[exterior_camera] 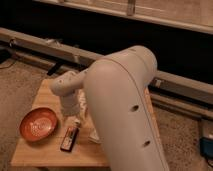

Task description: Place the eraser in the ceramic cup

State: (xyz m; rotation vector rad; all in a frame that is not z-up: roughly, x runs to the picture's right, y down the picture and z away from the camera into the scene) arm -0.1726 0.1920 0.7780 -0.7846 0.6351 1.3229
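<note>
The eraser (70,137), a dark flat bar with an orange-red patch, lies on the wooden table (37,152) just right of the bowl. My gripper (70,111) hangs at the end of the pale arm (122,105), just above and behind the eraser and apart from it. The ceramic cup does not show; the arm and wrist cover the table's middle, where it may stand.
A wide orange-red bowl (39,124) sits at the table's left. A small white bottle (77,121) lies by the eraser's far end. A pale block (95,135) shows at the arm's edge. A metal rail (35,42) runs behind the table.
</note>
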